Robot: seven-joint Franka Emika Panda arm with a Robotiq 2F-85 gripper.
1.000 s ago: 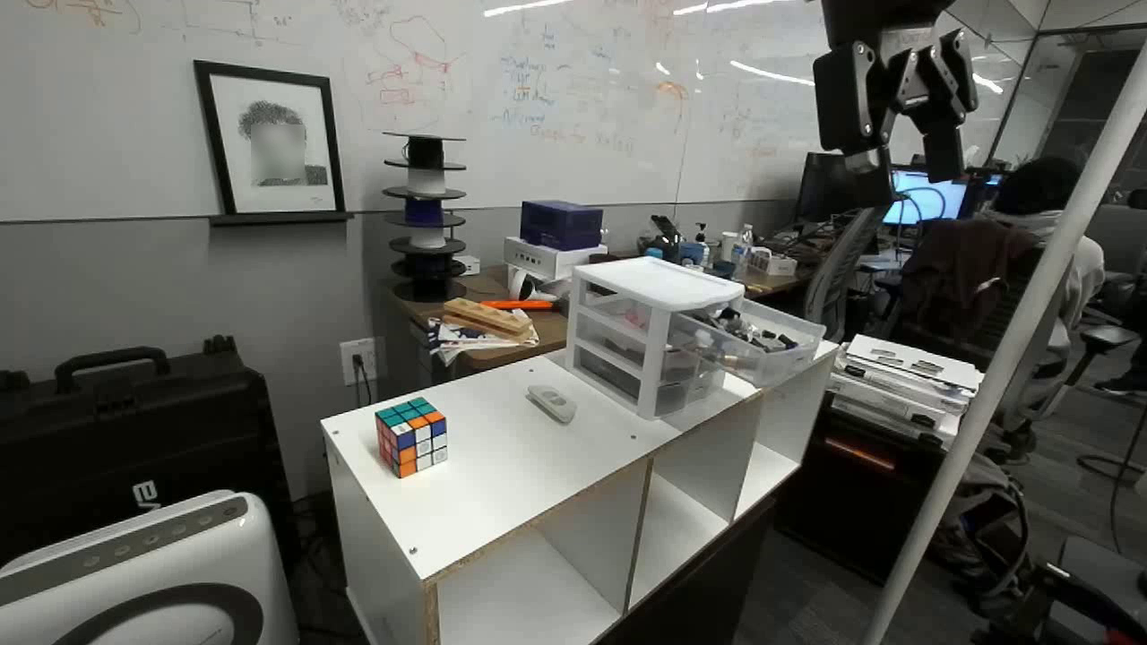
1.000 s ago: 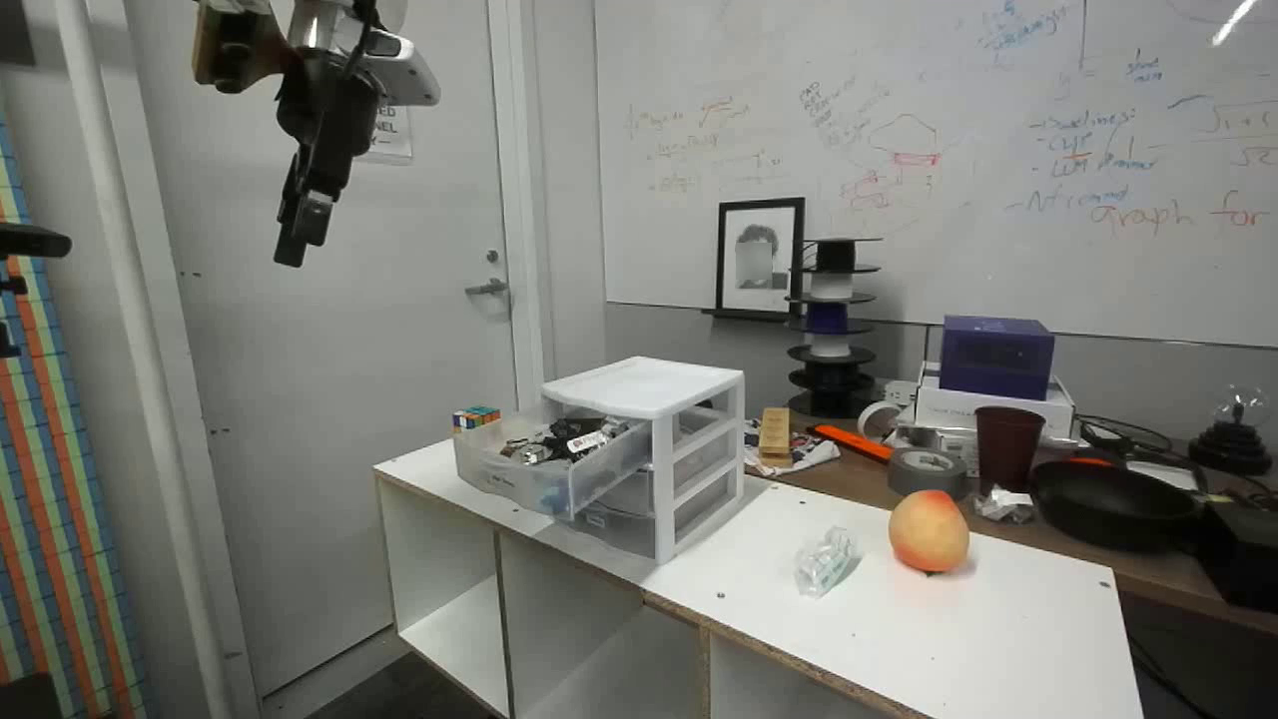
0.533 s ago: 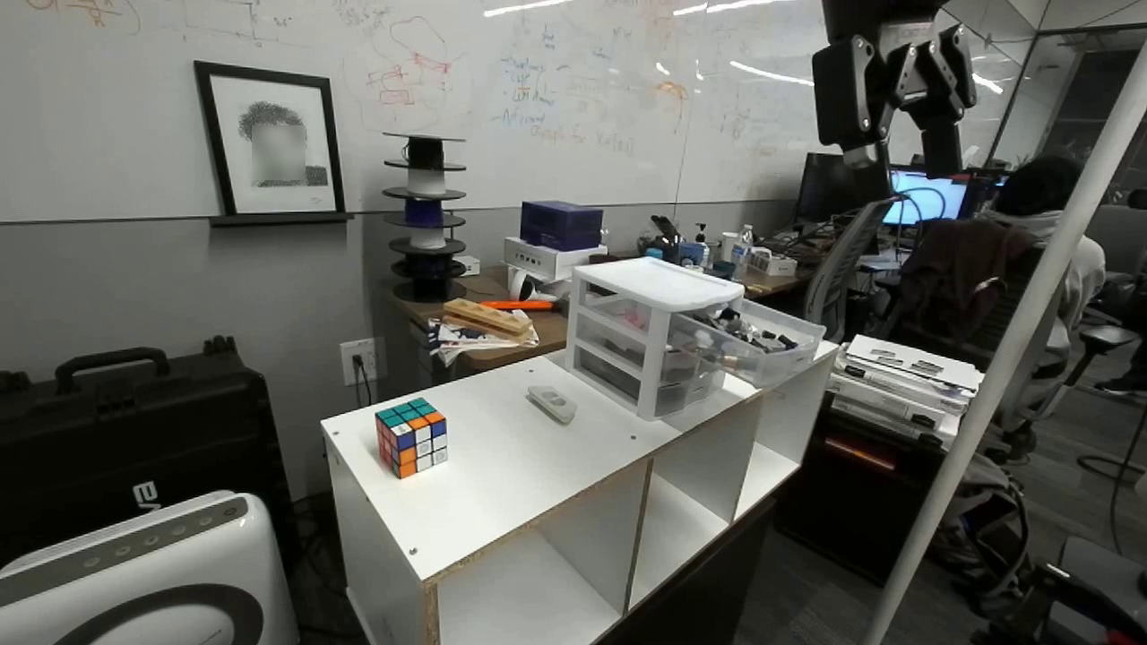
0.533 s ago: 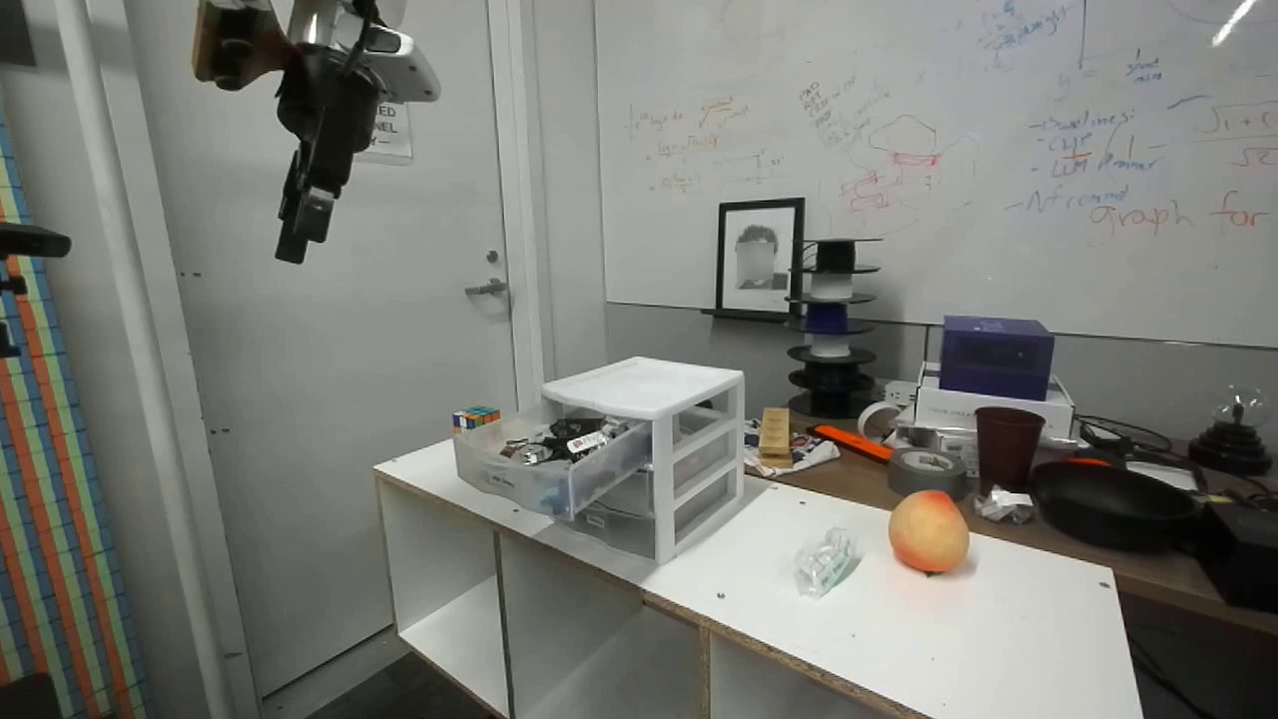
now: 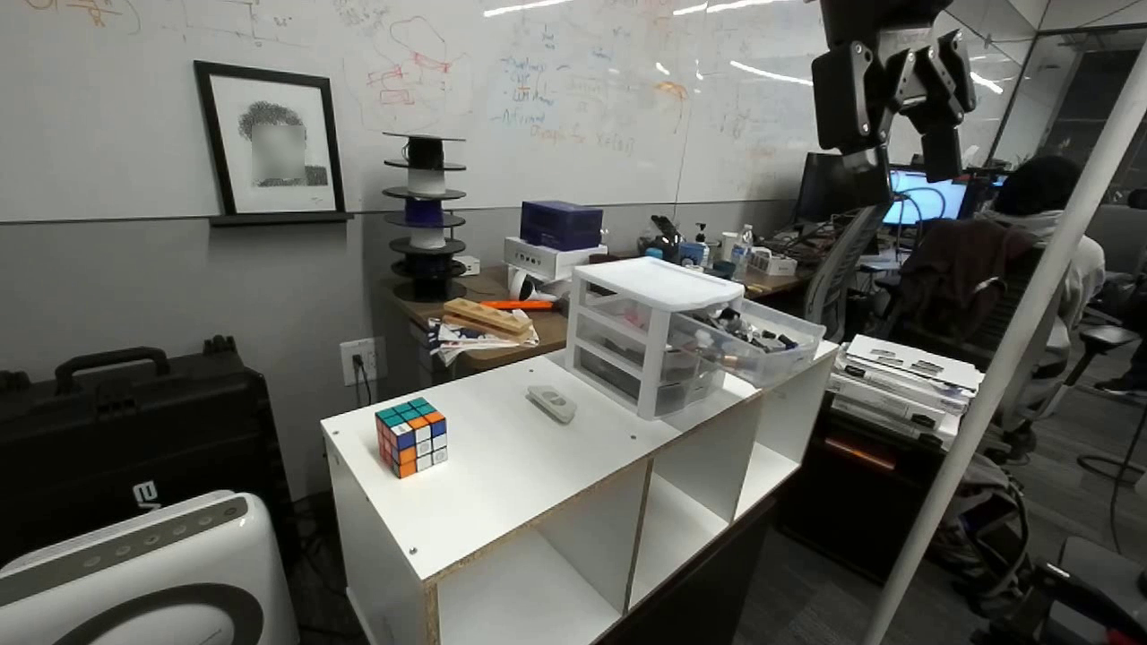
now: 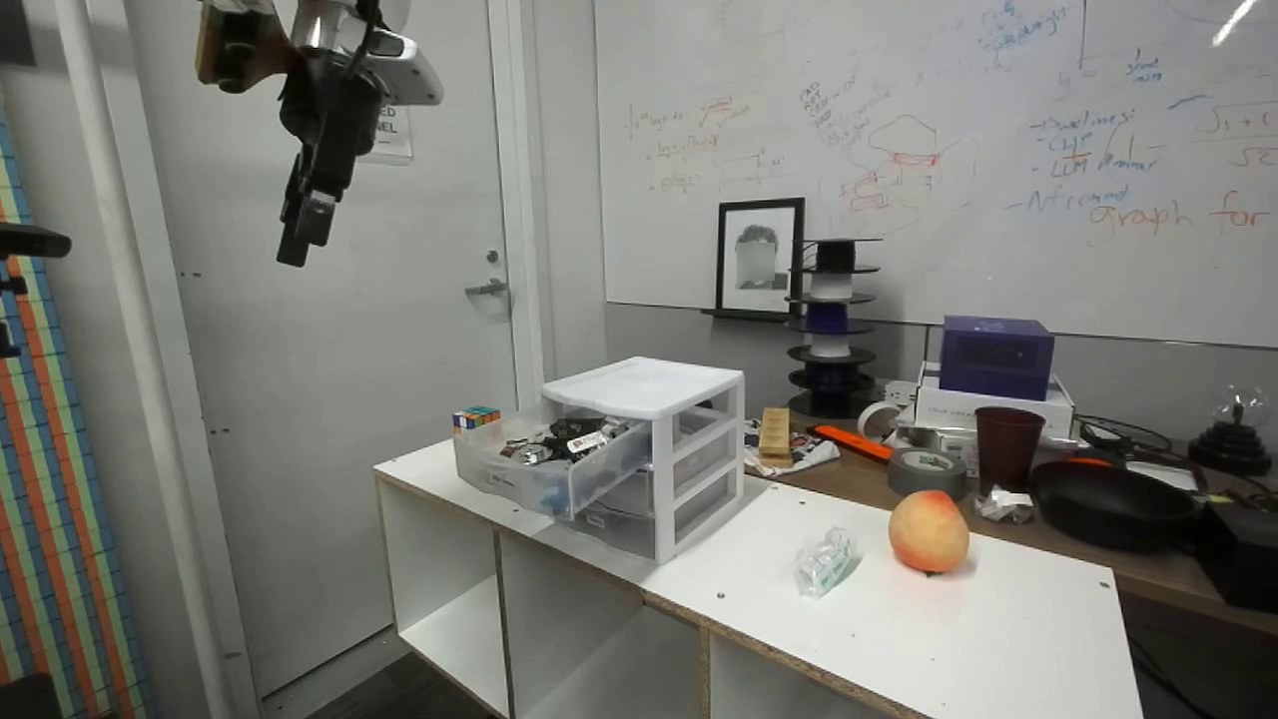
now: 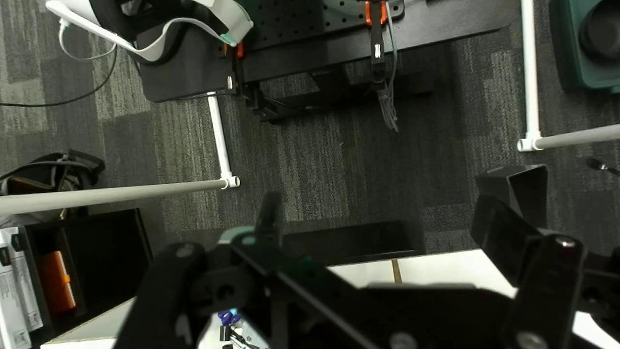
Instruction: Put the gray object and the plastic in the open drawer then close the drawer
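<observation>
The gray object (image 5: 552,403), small, flat and elongated, lies on the white shelf top between the puzzle cube and the drawer unit. It is hidden in the exterior view that shows the plastic. The plastic (image 6: 825,562), clear and crumpled, lies on the shelf top on the unit's far side from the cube. The translucent open drawer (image 6: 509,477) is the top tier, pulled out and holding several small dark and metallic items; it also shows in an exterior view (image 5: 781,360). My gripper (image 5: 907,170) is open and empty, high above the shelf, also in the other views (image 6: 305,235) (image 7: 380,213).
The white-framed drawer unit (image 5: 659,283) stands on the shelf (image 5: 502,475). The puzzle cube (image 5: 411,437) sits near one shelf end. A peach-like fruit (image 6: 929,531) sits beside the plastic. A pale pole (image 5: 1004,358) stands near the arm. A desk with a pan (image 6: 1113,504) is behind.
</observation>
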